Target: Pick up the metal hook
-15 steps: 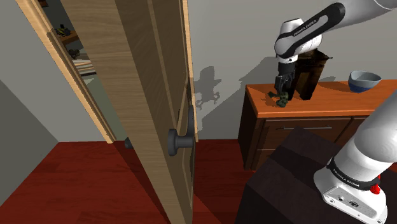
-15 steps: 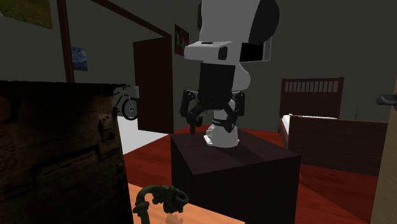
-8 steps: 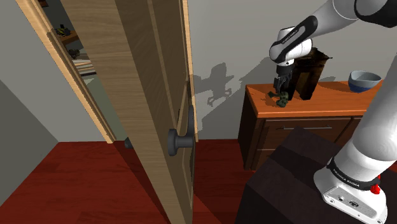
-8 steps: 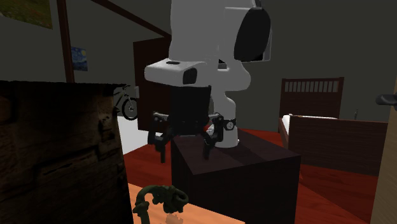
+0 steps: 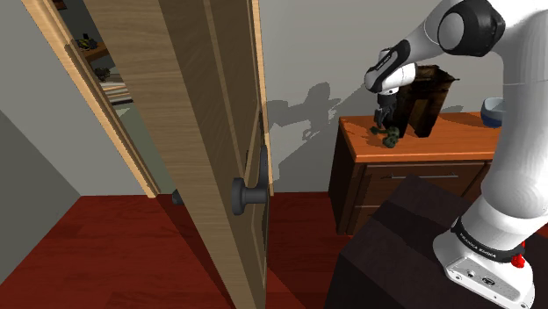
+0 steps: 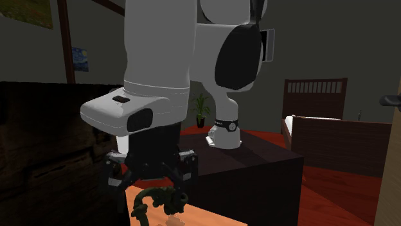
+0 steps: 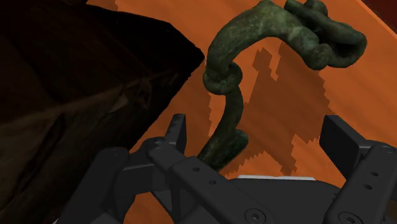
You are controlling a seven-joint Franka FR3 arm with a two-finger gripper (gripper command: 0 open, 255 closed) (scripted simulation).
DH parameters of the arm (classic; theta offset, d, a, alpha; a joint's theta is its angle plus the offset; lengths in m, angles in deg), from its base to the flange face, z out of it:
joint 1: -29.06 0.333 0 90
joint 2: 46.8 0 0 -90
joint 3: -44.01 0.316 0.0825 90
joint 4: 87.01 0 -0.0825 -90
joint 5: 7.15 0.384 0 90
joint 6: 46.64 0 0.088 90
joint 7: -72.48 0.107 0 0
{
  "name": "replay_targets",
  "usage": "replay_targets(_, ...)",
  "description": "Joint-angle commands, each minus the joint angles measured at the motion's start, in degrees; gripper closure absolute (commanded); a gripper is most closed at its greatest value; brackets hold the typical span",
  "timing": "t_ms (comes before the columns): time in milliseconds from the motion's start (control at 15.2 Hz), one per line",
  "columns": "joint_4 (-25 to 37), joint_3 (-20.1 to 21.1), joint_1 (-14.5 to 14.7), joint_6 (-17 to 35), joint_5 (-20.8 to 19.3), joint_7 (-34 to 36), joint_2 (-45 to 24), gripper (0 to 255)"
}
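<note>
the black two-fingered tool [image 7: 257, 137] hangs low over the dark greenish curled metal hook [image 7: 221, 77], which lies on the orange wooden worktop [image 7: 159, 13] of a dark drawer cabinet, just beside a tall dark brown box [image 7: 76, 83]. the tool's fingers are spread apart with nothing gripped. in the wrist view the hook's thin shank runs up between them, touching neither, and sits closer to the finger on the box's side. in the shoulder view the tool [image 5: 385, 123] is right above the hook [image 5: 389, 134] near the worktop's [image 5: 439, 145] front-left corner, and in the second exterior view the tool [image 6: 151, 176] stands just over the hook [image 6: 157, 199]. the likely trouble is that off-centre shank: on closing, the nearer finger would probably meet it first and shove or spin the hook instead of trapping it. the knobbly, rounded shank also looks liable to roll or squirt out of flat pads. the box [image 5: 426, 101] is close enough that a finger might clip it, and dropping too far could jam the fingertips into the worktop.
</note>
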Motion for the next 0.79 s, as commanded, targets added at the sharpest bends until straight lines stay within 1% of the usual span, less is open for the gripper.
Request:
replay_targets(0,1.04,0.1,-0.88,1.01,0.48,-0.53,-2.12,0)
replay_targets(396,1.11,1.03,-1.65,4.27,1.5,-0.69,-5.54,0)
replay_targets(528,1.14,1.13,-1.74,4.58,1.58,-0.69,-5.88,0)
replay_targets(594,1.21,1.17,-1.76,4.66,1.62,-0.68,-6.02,255)
replay_targets(726,1.46,1.18,-1.83,4.51,1.64,-0.74,-6.11,255)
